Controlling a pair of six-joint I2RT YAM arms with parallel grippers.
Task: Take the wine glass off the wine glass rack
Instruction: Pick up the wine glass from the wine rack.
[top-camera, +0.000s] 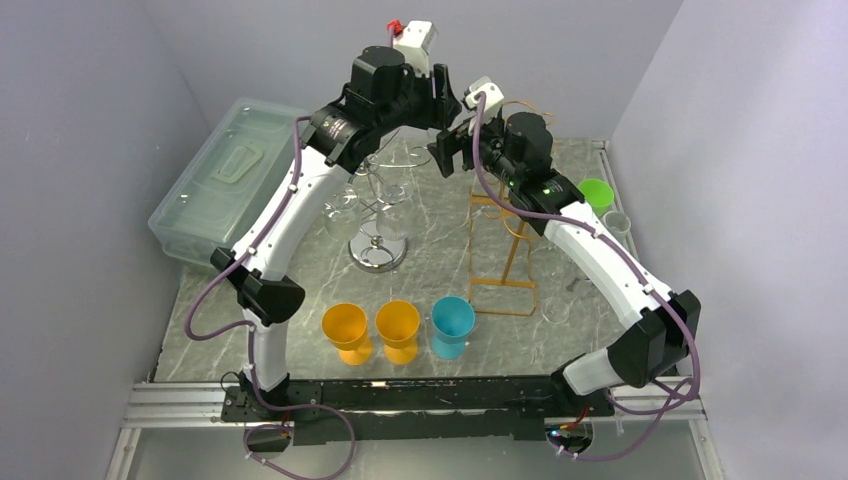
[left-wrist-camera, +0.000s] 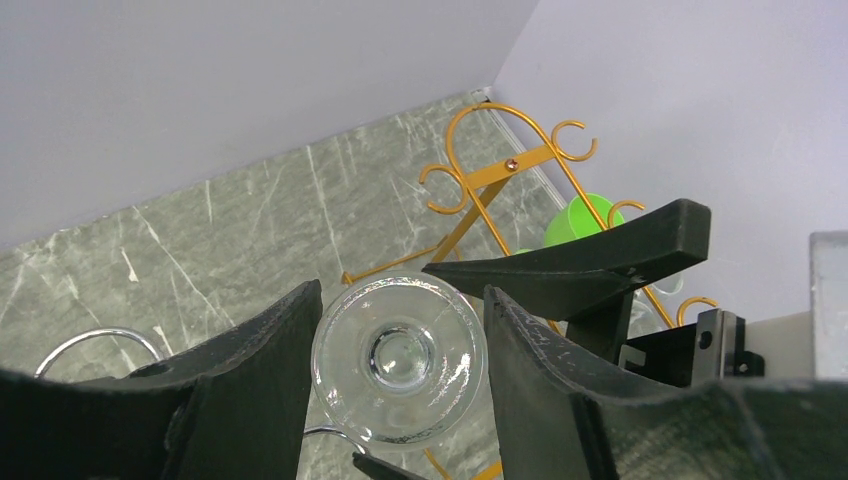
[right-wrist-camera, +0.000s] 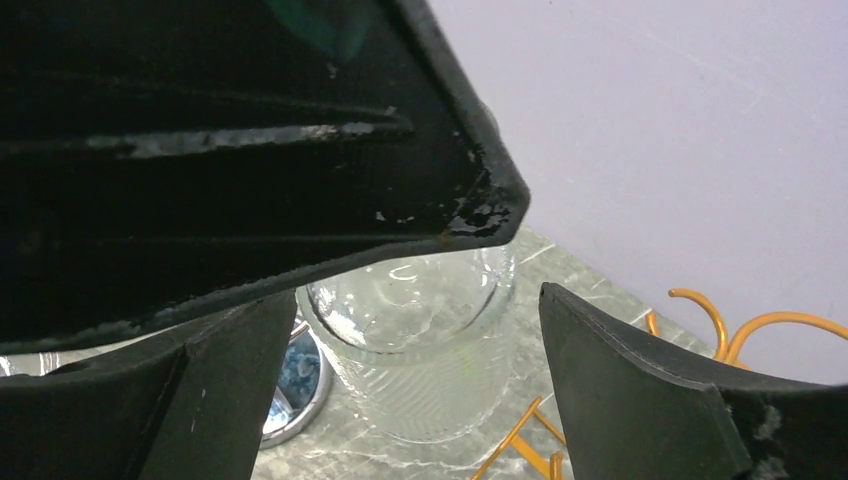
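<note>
Top view: note that the left arm (top-camera: 300, 190) and right arm (top-camera: 600, 250) both reach up and meet high above the rack (top-camera: 378, 250). The glass (left-wrist-camera: 398, 355) is too faint to make out here. Left wrist view: observe the left gripper (left-wrist-camera: 402, 300) closed partway, its fingers (left-wrist-camera: 265, 375) set against both sides of the glass foot, which faces the camera end-on. This grip appears to carry the glass in the air, with the gold rack (left-wrist-camera: 500, 180) and table (left-wrist-camera: 200, 240) well beyond it. You cannot tell whether it is fully clear of the rack's hooks. Right wrist view: the right gripper (right-wrist-camera: 415, 300) stands wide open around the bowl with a gap on each side, so it holds nothing. Judge this placement as preparation for a second hold. Check that the bowl sits centred before you close.
</note>
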